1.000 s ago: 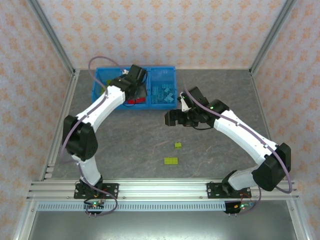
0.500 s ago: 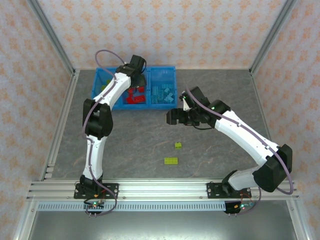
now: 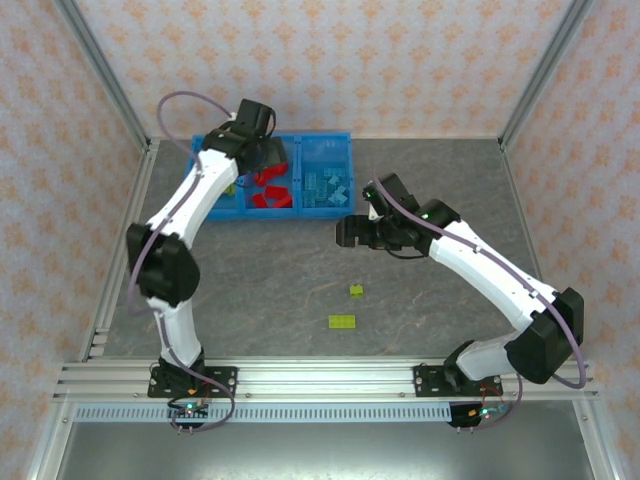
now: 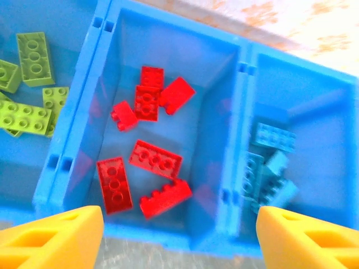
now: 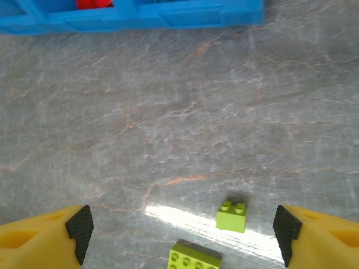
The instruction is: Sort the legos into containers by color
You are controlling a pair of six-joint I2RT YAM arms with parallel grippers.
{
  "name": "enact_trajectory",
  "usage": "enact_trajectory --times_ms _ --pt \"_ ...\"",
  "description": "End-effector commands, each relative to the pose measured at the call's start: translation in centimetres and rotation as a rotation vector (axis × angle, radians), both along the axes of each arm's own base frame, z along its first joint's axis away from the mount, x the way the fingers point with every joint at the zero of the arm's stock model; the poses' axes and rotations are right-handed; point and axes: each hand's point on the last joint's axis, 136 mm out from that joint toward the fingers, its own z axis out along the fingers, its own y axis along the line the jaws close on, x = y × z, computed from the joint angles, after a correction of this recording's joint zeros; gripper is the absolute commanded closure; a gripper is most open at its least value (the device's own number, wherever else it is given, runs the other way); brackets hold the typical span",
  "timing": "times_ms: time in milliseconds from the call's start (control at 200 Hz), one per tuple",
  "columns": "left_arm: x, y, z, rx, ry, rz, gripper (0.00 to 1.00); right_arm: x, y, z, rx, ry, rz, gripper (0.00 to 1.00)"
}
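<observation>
The blue bin [image 3: 322, 137] stands at the back of the table, and its three compartments show in the left wrist view. Lime green legos [image 4: 29, 106] lie in the left one, red legos [image 4: 154, 159] in the middle one, light blue legos [image 4: 269, 168] in the right one. My left gripper [image 4: 179, 241] hangs open above the front wall of the red compartment, nothing between its fingers; from above the left gripper [image 3: 268, 158] is over the bin. My right gripper [image 5: 182, 238] is open above the table, near a small green lego [image 5: 231, 216] and a longer one [image 5: 193, 258].
From above, the two loose green legos [image 3: 357, 290] [image 3: 343, 321] lie mid-table, in front of my right gripper [image 3: 343, 233]. The bin's front wall [image 5: 129, 15] runs along the top of the right wrist view. Metal frame posts and patterned walls enclose the table.
My left gripper has lifted and drawn back toward the far left over the bin, and its jaws have widened. The right arm has barely moved.
</observation>
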Motion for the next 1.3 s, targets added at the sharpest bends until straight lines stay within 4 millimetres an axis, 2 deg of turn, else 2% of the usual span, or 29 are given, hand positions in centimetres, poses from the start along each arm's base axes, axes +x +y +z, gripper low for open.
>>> enact_trajectory --times_ms 0,150,230,375,495,550,726,746,796,956,1011,1026,1051,1186,1296 --pt "-4.3 -3.7 2.7 -0.024 -0.048 -0.12 0.28 0.7 -2.6 -0.8 -0.102 -0.034 -0.114 0.13" --pt "-10.6 -8.8 0.2 0.021 0.018 -0.301 0.29 1.1 -3.8 -0.6 -0.116 -0.079 -0.163 0.13" --pt "-13.6 -12.0 -1.7 0.051 0.054 -0.445 0.29 1.3 -5.4 -0.6 -0.151 -0.095 -0.222 0.13" --pt "-19.4 -17.8 -5.2 0.194 0.079 -0.875 0.29 1.6 -10.2 -0.6 -0.193 -0.121 -0.419 0.09" --pt "-23.9 -21.2 -8.0 0.194 0.115 -1.229 0.29 1.5 -12.0 -0.8 -0.157 -0.122 -0.479 0.06" --pt "-25.2 -22.1 -9.3 0.185 0.14 -1.346 0.28 1.3 -12.3 -1.0 -0.158 -0.11 -0.488 0.06" --pt "-24.9 -23.9 -12.8 0.23 0.177 -1.433 0.27 0.9 -12.8 -1.5 -0.18 -0.088 -0.493 0.06" --pt "-24.7 -24.1 -13.1 0.24 0.178 -1.437 0.27 0.7 -13.0 -0.9 -0.163 -0.107 -0.496 0.06" --pt "-24.4 -24.5 -14.1 0.259 0.185 -1.441 0.27 0.6 -13.1 -0.8 -0.158 -0.114 -0.501 0.06" --pt "-23.8 -25.8 -16.3 0.289 0.172 -1.452 0.27 0.4 -13.5 -0.6 -0.156 -0.122 -0.508 0.06" --pt "-23.3 -26.2 -16.4 0.285 0.15 -1.442 0.27 0.3 -13.6 -0.4 -0.155 -0.123 -0.508 0.06" --pt "-23.3 -26.3 -17.5 0.291 0.172 -1.443 0.27 0.3 -13.6 -0.5 -0.156 -0.121 -0.508 0.06" --pt "-23.2 -26.4 -18.0 0.294 0.176 -1.438 0.28 0.2 -13.7 -0.4 -0.157 -0.122 -0.509 0.06" --pt "-22.7 -26.5 -20.1 0.314 0.202 -1.422 0.44 0.1 -13.8 -0.3 -0.155 -0.127 -0.512 0.06" --pt "-22.7 -26.5 -21.1 0.315 0.213 -1.414 0.62 0.0 -13.9 -0.1 -0.156 -0.13 -0.511 0.06"
